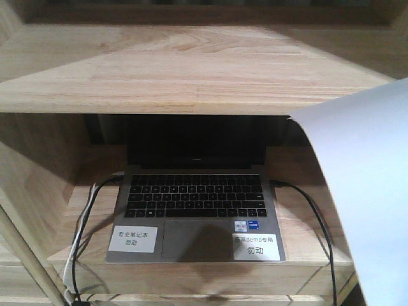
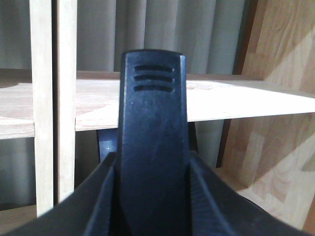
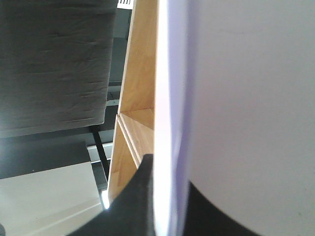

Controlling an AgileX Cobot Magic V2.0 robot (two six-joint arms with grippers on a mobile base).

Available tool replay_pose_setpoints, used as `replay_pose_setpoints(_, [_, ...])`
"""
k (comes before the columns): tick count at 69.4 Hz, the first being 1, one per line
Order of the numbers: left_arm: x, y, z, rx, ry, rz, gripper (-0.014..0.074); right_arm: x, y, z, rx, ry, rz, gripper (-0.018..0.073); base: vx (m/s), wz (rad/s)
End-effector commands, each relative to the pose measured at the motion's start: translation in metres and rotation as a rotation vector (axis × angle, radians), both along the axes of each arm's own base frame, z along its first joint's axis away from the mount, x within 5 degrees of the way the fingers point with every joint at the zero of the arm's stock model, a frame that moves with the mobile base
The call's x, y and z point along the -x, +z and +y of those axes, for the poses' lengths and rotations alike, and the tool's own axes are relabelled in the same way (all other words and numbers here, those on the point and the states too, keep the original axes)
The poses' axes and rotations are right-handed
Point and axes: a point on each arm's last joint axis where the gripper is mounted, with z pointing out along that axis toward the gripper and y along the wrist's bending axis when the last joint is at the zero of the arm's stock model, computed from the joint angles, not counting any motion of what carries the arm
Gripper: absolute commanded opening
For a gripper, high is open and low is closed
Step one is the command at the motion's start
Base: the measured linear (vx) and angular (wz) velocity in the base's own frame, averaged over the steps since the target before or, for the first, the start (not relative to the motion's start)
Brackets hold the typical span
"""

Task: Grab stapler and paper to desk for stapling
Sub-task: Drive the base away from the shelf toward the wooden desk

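My left gripper is shut on the black stapler, which stands upright between the two fingers; three grooves mark its top end. My right gripper is shut on the white paper, which I see edge-on, rising out of the jaws. In the front view the paper hangs curved at the right edge, in front of the light wood shelf. Neither gripper shows in the front view.
An open grey laptop with white labels sits on the lower level under the plank top, with black cables on both sides. The left wrist view shows a pale wooden shelf, upright posts and grey curtains.
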Motion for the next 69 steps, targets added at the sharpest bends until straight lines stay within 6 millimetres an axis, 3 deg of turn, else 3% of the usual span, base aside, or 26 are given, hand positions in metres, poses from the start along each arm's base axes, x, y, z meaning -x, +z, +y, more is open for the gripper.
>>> replay_pose_setpoints(1, [0.0009,0.0167,-0.0007,0.048,-0.015,-0.108,-0.0006,0.0029,0.0101,-0.0009,-0.011,-0.005,-0.044,-0.0008,0.00,0.01])
replay_pose_setpoints(35, [0.0009,0.0167,-0.0007,0.048,-0.015,-0.108,-0.0006,0.0029,0.0101,-0.0009,-0.011,-0.005,-0.044,-0.0008,-0.03,0.12])
replay_pose_setpoints(69, [0.0009,0.0167,-0.0007,0.048,-0.015,-0.108,-0.0006,0.0029,0.0101,-0.0009,-0.011,-0.005,-0.044,-0.0008,-0.09,0.36])
